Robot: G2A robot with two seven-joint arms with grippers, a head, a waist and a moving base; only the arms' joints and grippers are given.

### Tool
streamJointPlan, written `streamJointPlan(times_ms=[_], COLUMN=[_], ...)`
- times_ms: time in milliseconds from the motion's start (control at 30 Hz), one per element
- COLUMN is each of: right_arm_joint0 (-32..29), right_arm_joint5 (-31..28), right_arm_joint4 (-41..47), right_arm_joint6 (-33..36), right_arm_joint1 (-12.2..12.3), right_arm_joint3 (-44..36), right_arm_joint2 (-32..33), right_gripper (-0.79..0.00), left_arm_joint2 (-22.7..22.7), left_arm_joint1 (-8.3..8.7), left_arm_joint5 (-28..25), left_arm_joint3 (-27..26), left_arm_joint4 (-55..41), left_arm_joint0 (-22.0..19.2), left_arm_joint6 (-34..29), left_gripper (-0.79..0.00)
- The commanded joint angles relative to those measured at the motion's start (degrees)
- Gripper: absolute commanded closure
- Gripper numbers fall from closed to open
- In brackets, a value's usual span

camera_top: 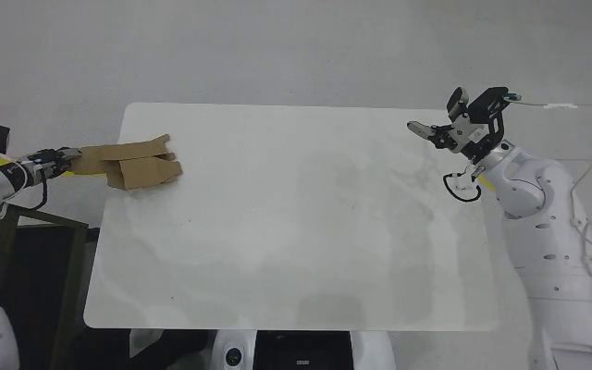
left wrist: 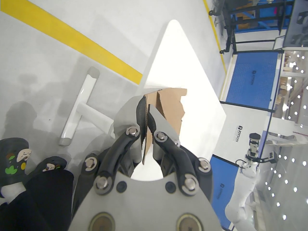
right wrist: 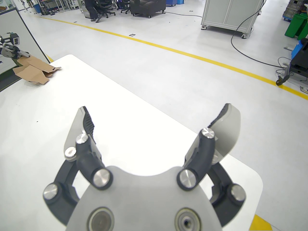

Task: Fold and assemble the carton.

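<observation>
While the job of folding and assembling looks barely begun, the top view shows one brown carton lying collapsed at the left edge of the white table, near its far corner, with one end jutting past the edge. The left gripper sits off the table at that overhanging end, and the right gripper hovers well apart near the far right corner. In the left wrist view, the left gripper is pinched narrow on a thin cardboard edge, and the carton's panels and notched flaps fan out beyond its fingers toward the tabletop. In the right wrist view, the right gripper stands spread wide and empty above the table's right side. Across the surface, the carton slumps at the opposite corner as a loose, creased sheet with flaps askew, not a standing box. By that evidence the carton has been gripped and nothing more. Squaring the walls and tucking the flaps appear to lie ahead. The count: one carton, one table, two grippers, one of them occupied.
</observation>
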Motion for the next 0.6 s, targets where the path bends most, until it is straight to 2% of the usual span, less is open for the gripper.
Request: streamJointPlan(times_ms=[0, 67, 300, 567], right_arm_joint0=[0.0, 0.0, 0.0, 0.0], right_arm_joint5=[0.0, 0.0, 0.0, 0.0], right_arm_joint4=[0.0, 0.0, 0.0, 0.0], right_arm_joint6=[0.0, 0.0, 0.0, 0.0], right_arm_joint1=[0.0, 0.0, 0.0, 0.0], right_arm_joint3=[0.0, 0.0, 0.0, 0.0], right_arm_joint2=[0.0, 0.0, 0.0, 0.0], right_gripper=[-0.785, -0.785, -0.785, -0.785], left_arm_joint2=[-0.4, -0.8, 0.6, 5.4], left_arm_joint1=[-0.05, -0.22, -1.55, -3.08], left_arm_joint5=[-1.1, -1.4, -0.9, -1.5], left_arm_joint3=[-1.8, -3.3, -11.2, -23.6], left_arm_joint4=[-2.7, -6.2, -15.1, -21.7], left_arm_joint0=[0.4, 0.9, 3.3, 4.0], left_arm_joint6=[-1.4, -2.2, -3.1, -5.9], left_gripper=[-0.025, 0.0, 0.0, 0.0])
